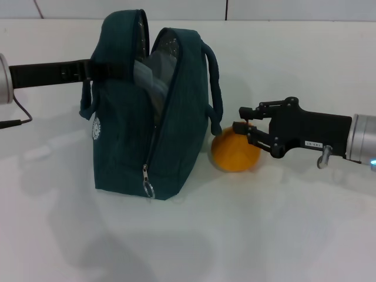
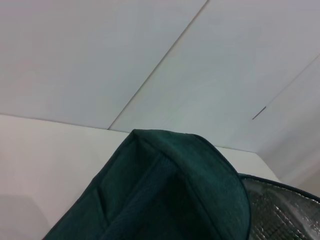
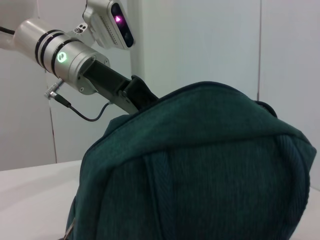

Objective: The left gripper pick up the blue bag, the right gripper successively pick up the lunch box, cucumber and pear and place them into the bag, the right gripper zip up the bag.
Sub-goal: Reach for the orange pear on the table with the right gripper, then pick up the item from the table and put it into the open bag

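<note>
Bag first: from the head view, one blue bag (image 1: pixel 126 132) stands upright on the white table (image 1: pixel 264 235), its top unzipped and gaping, with one metal ring pull (image 1: pixel 148 189) hanging low on its front. The left gripper (image 1: pixel 97 69) reaches to the bag's upper left edge; I cannot tell how its fingers sit. One pear (image 1: pixel 235 151) rests beside the bag's right side. The right gripper (image 1: pixel 244 126) has its fingers spread around the pear's top.

The left wrist view shows one bag edge (image 2: pixel 190 175) and silver lining (image 2: pixel 280 210).

The right wrist view shows the bag's side (image 3: pixel 200 165), with the left arm (image 3: pixel 75 60) behind it.
</note>
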{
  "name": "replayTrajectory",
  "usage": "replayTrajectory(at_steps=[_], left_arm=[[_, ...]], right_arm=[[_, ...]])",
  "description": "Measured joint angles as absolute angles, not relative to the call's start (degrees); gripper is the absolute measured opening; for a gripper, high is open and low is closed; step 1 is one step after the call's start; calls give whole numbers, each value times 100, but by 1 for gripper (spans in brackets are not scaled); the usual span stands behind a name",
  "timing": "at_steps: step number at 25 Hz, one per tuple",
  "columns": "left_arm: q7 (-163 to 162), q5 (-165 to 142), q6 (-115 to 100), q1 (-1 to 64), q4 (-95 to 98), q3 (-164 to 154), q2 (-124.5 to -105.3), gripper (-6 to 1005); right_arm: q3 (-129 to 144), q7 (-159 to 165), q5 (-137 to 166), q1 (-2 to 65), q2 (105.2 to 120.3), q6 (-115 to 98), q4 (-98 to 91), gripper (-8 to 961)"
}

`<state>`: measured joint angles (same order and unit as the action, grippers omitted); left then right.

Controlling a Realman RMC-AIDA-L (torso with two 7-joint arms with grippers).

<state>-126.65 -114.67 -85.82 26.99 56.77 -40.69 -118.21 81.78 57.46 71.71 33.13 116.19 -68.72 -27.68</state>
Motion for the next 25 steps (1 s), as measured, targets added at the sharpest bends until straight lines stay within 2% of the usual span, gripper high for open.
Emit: replayTrajectory(at_steps=[4,9,12,25], left_arm=[[-12665,-11463,-8583,2698,5677,-4069,-11821,45],[-12665,-11453,-8586,2676,5678,-4069,-11821,45],[-12665,-11450,-8590,2672,5677,-4069,-11821,45],[-12635,-11277,-8846,2632,5678,-4069,-11827,45]], right_arm=[[8186,5628,7091,3319,11619,-6872,-2781,373],[8200,5536,7012,3306,11619,-6873,-2760,201],[8200,5536,6996,3299,11619,-6880,-2751,32],[7910,5578,6565,3067,11531,-7501,-2978,27]])
